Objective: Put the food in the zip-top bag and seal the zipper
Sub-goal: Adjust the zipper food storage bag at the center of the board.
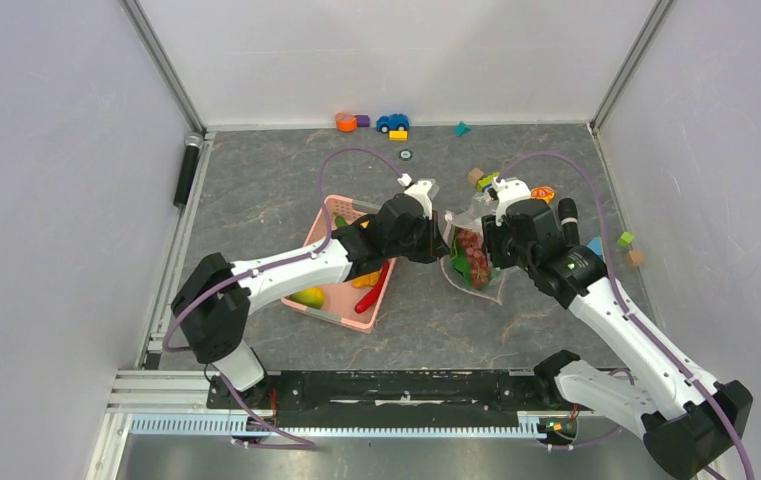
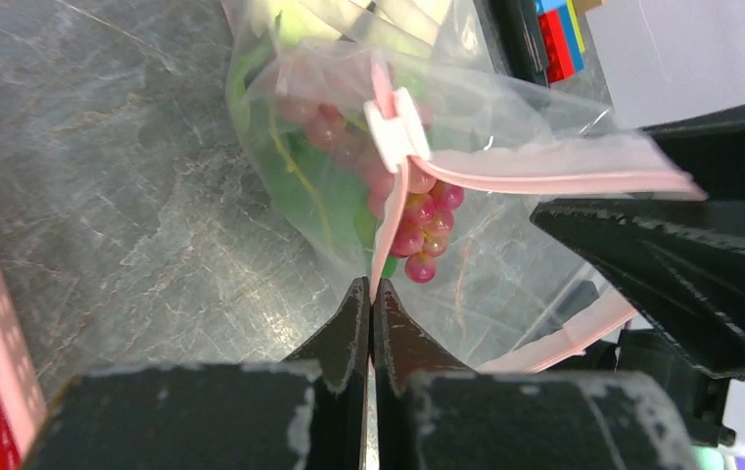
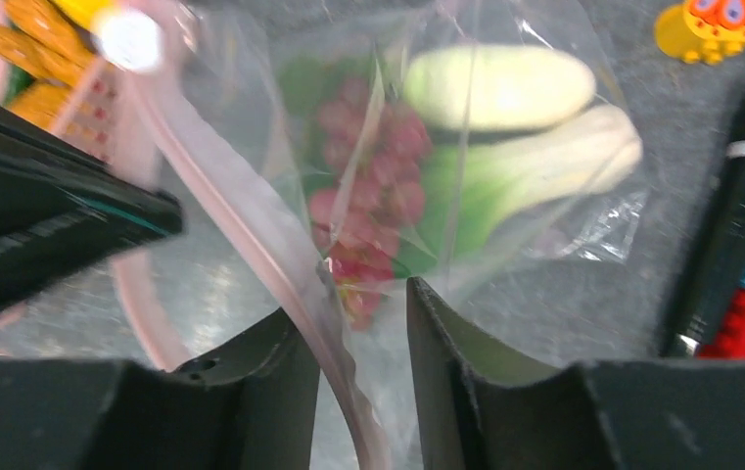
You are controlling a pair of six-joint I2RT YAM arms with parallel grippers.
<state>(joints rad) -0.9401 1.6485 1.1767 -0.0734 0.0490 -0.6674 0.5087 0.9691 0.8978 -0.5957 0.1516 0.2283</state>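
Both arms come in from their bases at the near edge, elbows out, wrists meeting mid-table at the zip-top bag point(image 1: 484, 288).

Left gripper point(image 2: 370, 294): jaws fully closed, pinching the zipper point(image 2: 544, 176). The pink strip comes straight out from between the tips. The white slider point(image 2: 397, 122) sits further along the strip, past the pinch. The left forearm crosses above the pink basket point(image 1: 348, 316).

Right gripper point(image 3: 358, 333): jaws partly apart. The strip and bag film run through the gap and lie against one finger, with no clamp visible.

Can't tell how much of the zipper is sealed.

The bag is on the table point(image 1: 256, 190) just right of the basket, between the two grippers. Inside it are the grapes point(image 2: 417, 211) and the bok choy point(image 3: 505, 88), white stalks pointing away from the left wrist.

In the basket: mango point(image 1: 308, 297), red chili point(image 1: 376, 290), and some yellow-orange pieces.

Beside the right arm are a green cube point(image 1: 625, 239) and a brown cube point(image 1: 635, 257).

Far side, along the back wall: orange block point(image 1: 346, 122), blue toy car point(image 1: 392, 122), teal piece point(image 1: 462, 128). A black cylinder point(image 1: 187, 170) lies at the left edge.

The surface is grey and marbled. The walls are white, with aluminium posts in the back corners.
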